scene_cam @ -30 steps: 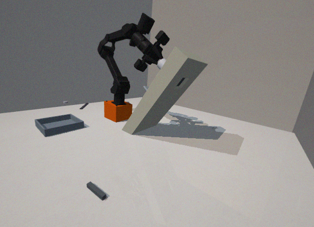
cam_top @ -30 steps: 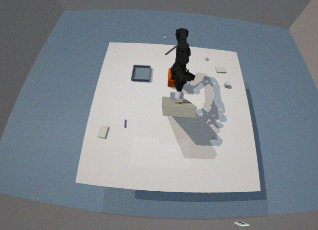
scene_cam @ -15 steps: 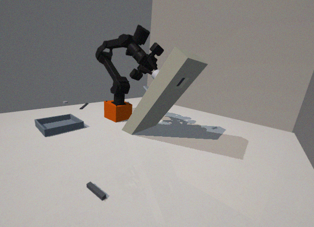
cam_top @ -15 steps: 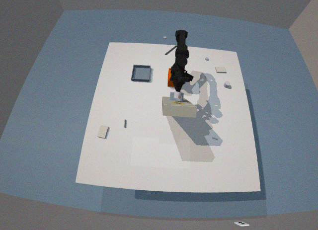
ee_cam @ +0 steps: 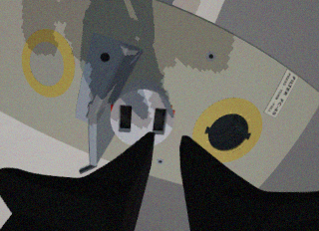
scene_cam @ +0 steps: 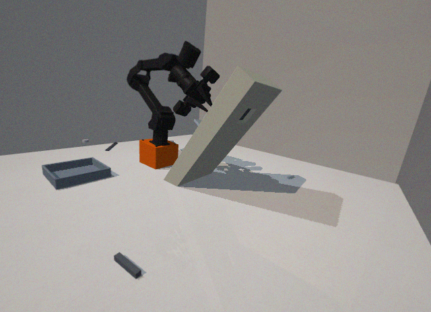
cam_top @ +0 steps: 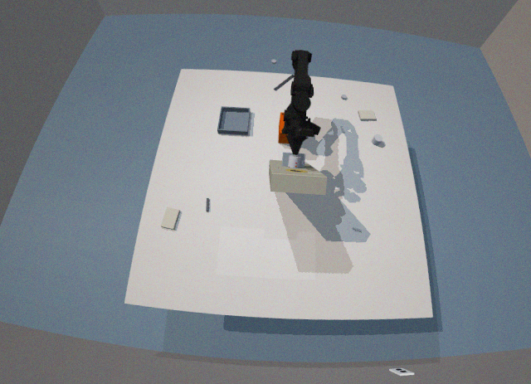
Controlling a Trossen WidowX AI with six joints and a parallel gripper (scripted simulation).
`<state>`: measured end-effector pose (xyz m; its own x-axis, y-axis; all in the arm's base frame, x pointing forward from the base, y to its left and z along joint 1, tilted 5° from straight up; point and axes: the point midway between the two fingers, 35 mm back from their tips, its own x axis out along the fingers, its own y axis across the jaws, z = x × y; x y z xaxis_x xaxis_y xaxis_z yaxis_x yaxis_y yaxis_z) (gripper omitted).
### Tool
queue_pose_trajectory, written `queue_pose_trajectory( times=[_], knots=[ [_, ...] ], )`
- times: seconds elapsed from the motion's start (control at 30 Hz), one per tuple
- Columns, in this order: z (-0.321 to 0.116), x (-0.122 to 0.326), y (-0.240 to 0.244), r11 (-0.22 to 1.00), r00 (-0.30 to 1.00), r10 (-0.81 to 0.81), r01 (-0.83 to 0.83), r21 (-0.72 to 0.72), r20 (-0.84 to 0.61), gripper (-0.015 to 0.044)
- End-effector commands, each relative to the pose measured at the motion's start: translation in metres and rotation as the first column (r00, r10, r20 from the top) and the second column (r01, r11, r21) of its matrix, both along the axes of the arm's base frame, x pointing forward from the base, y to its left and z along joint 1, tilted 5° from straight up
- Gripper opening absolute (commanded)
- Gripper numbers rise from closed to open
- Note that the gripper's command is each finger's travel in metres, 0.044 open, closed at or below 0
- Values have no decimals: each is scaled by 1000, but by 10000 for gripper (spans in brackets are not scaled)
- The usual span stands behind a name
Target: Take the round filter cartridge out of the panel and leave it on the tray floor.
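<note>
White cartridge (ee_cam: 142,118) sat just past the gripper (ee_cam: 166,142) tips; its fingers were apart, holding nothing.

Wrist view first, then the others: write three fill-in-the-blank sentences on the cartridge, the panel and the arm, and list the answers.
The face of the cartridge shows ___ dark slots.
The ring around the open socket in the panel is ___ in colour.
The arm stands on a base block coloured ___.
Missing words: two; yellow; orange.
</note>
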<state>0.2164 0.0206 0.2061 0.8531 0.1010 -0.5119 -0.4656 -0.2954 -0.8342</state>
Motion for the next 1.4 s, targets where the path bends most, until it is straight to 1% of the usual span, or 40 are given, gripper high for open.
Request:
queue_pose_trajectory(
  times=[0.0, 0.13, 0.37, 0.5, 0.57, 0.8, 0.87, 0.9, 0.97, 1.07, 1.17, 1.27, 1.37],
  knots=[
    [1, 0, 0, 1000, 1000, 0, 0, 0, 4, 90],
    [-3, -1, 0, 1000, 1000, 2, -2, 4, 15, 90],
    [60, 25, 3, 1000, 1000, 2, -2, 4, 19, 90],
    [66, 29, 3, 1000, 1000, 2, -2, 4, 20, 90],
    [73, 28, 3, 1000, 1000, 2, -3, 4, 21, 142],
    [138, 21, 1, 1000, 1000, 3, -4, 3, 31, 326],
    [144, 20, 1, 1000, 999, 4, -4, 2, 32, 379],
    [143, 19, 1, 1000, 1000, -4, 4, 16, 27, 352],
    [134, 19, 1, 991, 998, -67, 69, 118, -21, 305],
    [112, 17, 1, 913, 968, -202, 242, 328, -151, 305],
    [92, 14, 1, 763, 900, -315, 429, 483, -302, 305],
    [71, 10, 2, 553, 794, -396, 607, 571, -461, 305],
    [51, 4, 2, 299, 656, -440, 751, 588, -613, 305]
  ],
)
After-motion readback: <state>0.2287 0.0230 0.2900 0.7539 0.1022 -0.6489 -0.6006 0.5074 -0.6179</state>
